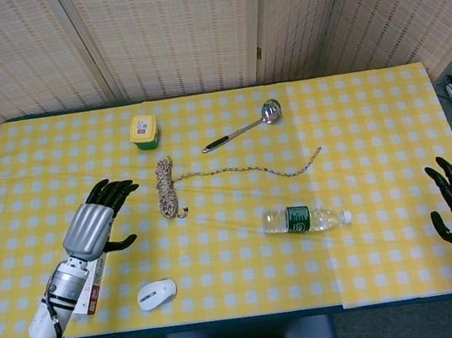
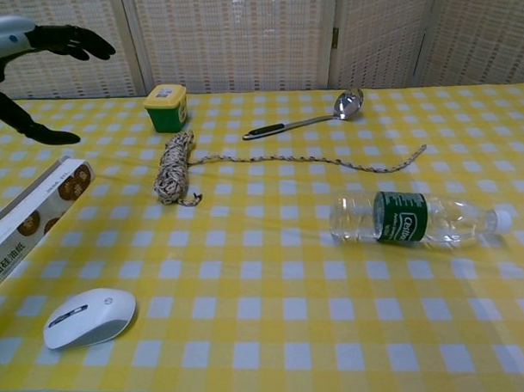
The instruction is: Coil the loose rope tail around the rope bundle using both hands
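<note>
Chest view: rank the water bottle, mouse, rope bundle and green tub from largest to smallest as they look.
1. water bottle
2. mouse, though it lies nearest the camera, which inflates it
3. rope bundle
4. green tub, farthest back, so it may look smaller than it is

The mouse and rope bundle look close in size.
</note>
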`<state>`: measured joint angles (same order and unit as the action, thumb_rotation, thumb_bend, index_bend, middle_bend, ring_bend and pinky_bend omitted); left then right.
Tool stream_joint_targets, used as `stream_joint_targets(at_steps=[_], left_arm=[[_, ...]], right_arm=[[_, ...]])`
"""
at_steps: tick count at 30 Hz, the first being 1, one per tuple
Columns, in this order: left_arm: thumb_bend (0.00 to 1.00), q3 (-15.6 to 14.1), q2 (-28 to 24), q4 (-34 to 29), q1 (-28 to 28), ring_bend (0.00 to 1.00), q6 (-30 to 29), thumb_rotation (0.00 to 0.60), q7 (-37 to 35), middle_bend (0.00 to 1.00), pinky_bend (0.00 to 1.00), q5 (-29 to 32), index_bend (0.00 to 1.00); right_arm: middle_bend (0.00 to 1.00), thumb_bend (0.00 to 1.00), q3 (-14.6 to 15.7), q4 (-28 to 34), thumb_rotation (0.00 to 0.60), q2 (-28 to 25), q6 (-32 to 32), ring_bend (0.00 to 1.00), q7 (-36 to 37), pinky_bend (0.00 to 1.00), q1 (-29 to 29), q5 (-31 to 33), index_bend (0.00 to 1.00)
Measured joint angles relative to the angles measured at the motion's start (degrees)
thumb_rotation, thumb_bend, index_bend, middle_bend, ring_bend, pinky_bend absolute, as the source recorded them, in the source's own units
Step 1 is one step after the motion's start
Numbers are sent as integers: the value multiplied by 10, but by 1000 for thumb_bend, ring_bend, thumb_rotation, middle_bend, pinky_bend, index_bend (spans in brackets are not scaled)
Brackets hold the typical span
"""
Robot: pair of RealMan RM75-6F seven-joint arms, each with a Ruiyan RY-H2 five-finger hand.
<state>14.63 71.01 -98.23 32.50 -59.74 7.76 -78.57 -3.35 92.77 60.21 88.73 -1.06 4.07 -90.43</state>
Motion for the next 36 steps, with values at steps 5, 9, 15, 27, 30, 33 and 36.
stream_joint_targets(at_steps=[5, 9, 15, 27, 30, 33, 36], left_arm=[[219, 22, 48, 15, 55, 151, 48, 600, 27, 172, 122, 80, 174], [218, 34, 87, 48, 95, 132, 75, 600, 56, 172, 109, 141, 160], [218, 46, 147, 95, 146, 118, 91, 600, 100, 173, 102, 226, 156], [218, 41, 267, 221, 223, 103, 51, 600, 228, 165, 93, 322, 163], [218, 34, 286, 250, 234, 103, 45, 600, 244, 163, 92, 323, 166], [218, 29, 304, 280, 242, 102, 42, 600, 255, 163, 92, 323, 168], [217, 28, 323, 313, 250, 102, 44, 600, 261, 163, 92, 328, 168]], right_arm=[[19, 509, 3, 1, 600, -1, 3, 94, 5, 33, -3, -4, 0], [20, 510, 4, 1, 600, -3, 5, 93, 6, 33, -5, -6, 0], [20, 509, 4, 1, 600, -4, 2, 93, 7, 33, -5, -5, 0], [20, 509, 4, 0, 600, -6, -5, 95, 12, 33, -4, 1, 0], [19, 510, 5, -1, 600, -6, -4, 95, 15, 33, -5, 1, 0], [19, 509, 6, -2, 600, -5, -5, 95, 19, 33, -6, 1, 0], [19, 509, 8, -2, 600, -5, -3, 95, 22, 33, -8, 0, 0]])
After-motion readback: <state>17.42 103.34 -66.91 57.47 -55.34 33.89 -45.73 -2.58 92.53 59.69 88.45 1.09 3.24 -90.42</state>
